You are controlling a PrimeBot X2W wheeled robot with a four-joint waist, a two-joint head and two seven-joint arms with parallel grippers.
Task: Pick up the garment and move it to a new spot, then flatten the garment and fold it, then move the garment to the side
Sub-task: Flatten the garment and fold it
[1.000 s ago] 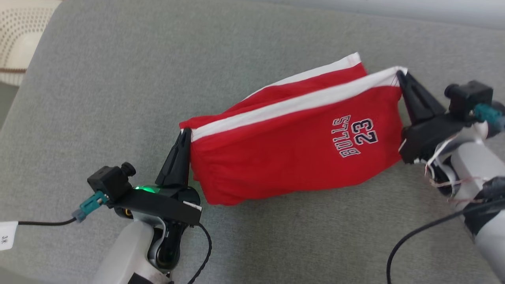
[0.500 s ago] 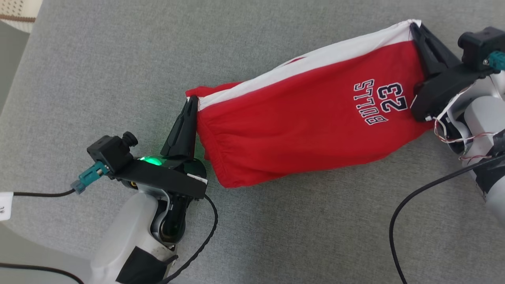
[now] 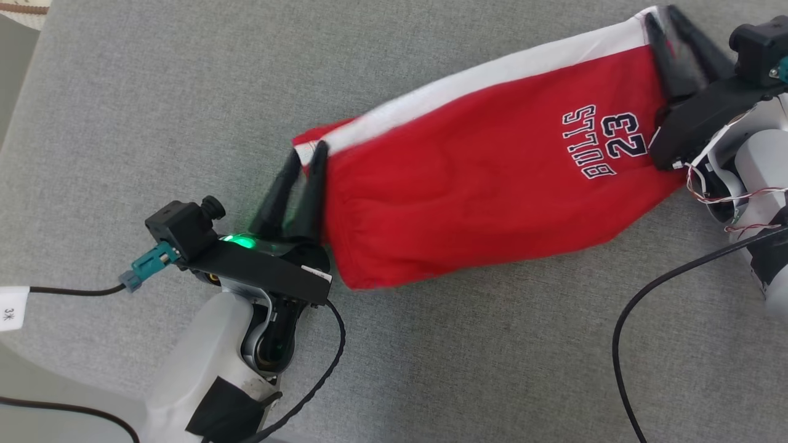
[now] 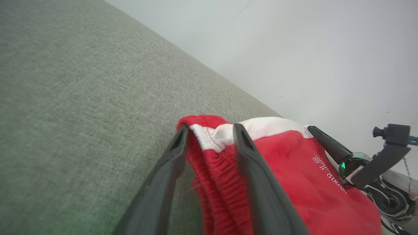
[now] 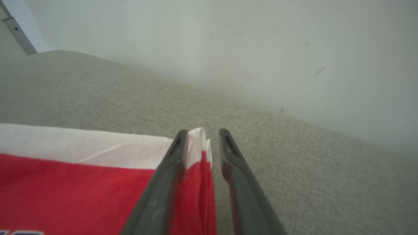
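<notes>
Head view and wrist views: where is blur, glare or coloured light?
Head view: the right gripper and the edges of the red-and-white cloth shorts are smeared; a green lamp glows. Left wrist view: green tint on the grey woven surface. Right wrist view: soft, even light, fingers blurred.

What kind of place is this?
Probably an indoor room set up for folding laundry: a wide grey fabric-covered surface, a plain pale wall right behind it, and red shorts on it.
</notes>
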